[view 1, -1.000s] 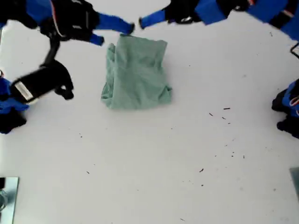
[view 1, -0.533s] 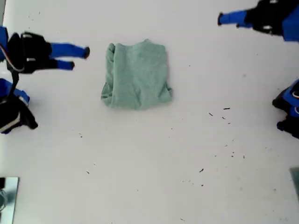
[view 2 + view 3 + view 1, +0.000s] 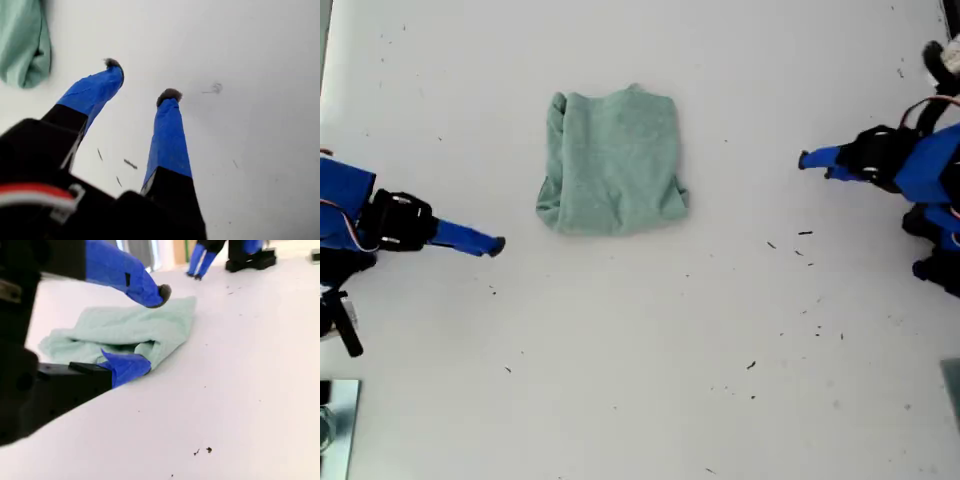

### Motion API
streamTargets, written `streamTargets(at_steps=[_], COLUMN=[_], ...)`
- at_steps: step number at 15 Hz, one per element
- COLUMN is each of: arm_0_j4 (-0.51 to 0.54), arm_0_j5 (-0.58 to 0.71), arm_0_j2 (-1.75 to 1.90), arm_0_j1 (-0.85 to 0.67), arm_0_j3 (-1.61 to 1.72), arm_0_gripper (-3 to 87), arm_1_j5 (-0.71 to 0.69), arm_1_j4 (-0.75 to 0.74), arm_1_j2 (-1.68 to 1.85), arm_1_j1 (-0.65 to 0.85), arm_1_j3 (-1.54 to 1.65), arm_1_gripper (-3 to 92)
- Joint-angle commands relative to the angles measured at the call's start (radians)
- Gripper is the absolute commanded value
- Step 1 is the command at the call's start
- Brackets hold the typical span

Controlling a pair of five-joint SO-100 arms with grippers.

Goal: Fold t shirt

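Note:
The t shirt (image 3: 612,160) lies as a folded, roughly square pale green bundle on the white table (image 3: 650,350), nearer the far edge in the exterior view. My first gripper (image 3: 816,167) hovers at the exterior view's right, well clear of the cloth. In its wrist view the first gripper (image 3: 142,79) stands open with bare table between its fingers and a bit of the t shirt (image 3: 22,40) beyond. My second gripper (image 3: 498,244) is at the exterior view's left, below the shirt's corner. The second gripper (image 3: 152,327) is open too, with the t shirt (image 3: 100,335) just past it, untouched.
Small dark specks (image 3: 790,243) dot the table at the exterior view's right and middle. A metal-looking object (image 3: 335,420) sits at the exterior view's lower left corner. Blue and black arm parts (image 3: 935,240) stand at the exterior view's right edge.
Both arms have swung away from the shirt's far edge, out to the exterior view's two sides and lower down. The shirt stays folded and its far edge has settled down.

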Motion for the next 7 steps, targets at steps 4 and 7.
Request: streamTargets(at_steps=[4,7], arm_0_j4=[-0.011,-0.011], arm_0_j5=[0.049,0.049], arm_0_j2=[0.017,0.017], arm_0_j1=[0.044,0.044], arm_0_j3=[0.020,0.020], arm_0_gripper=[17.0,17.0], arm_1_j5=[-0.541,-0.541], arm_1_j4=[0.008,0.008], arm_1_j2=[0.012,0.012], arm_1_j1=[0.092,0.092], arm_1_j3=[0.055,0.055], arm_1_gripper=[15.4,15.4])
